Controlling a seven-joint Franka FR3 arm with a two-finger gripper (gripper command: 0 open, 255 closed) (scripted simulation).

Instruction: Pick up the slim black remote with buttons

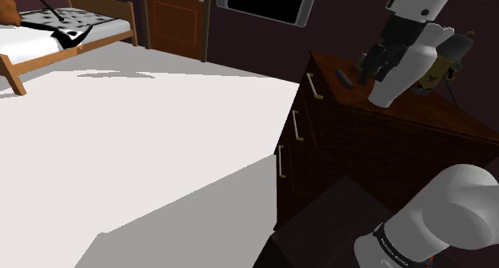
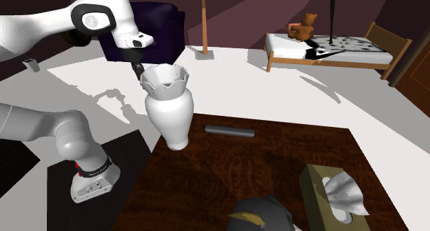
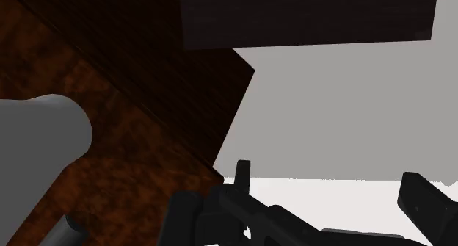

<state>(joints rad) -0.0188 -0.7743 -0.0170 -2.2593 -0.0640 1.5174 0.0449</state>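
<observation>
Claw [image 1: 372, 70] hangs released, fingers apart w/ nothing btwn them, prob. b/c the remote [image 1: 344, 77] isn't reached yet: it lies flat on the dresser top [image 1: 384, 116], just beside and below the claw. A white vase [image 1: 400, 84] crowds the claw's other side. Wrist view confirms the finger gap, while second exterior view shows the remote's full length, clear of the vase.

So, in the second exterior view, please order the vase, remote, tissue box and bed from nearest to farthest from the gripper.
1. The vase, beside the gripper.
2. The remote, on the dresser, middle.
3. The tissue box, view's lower right.
4. The bed, across the room.
</observation>
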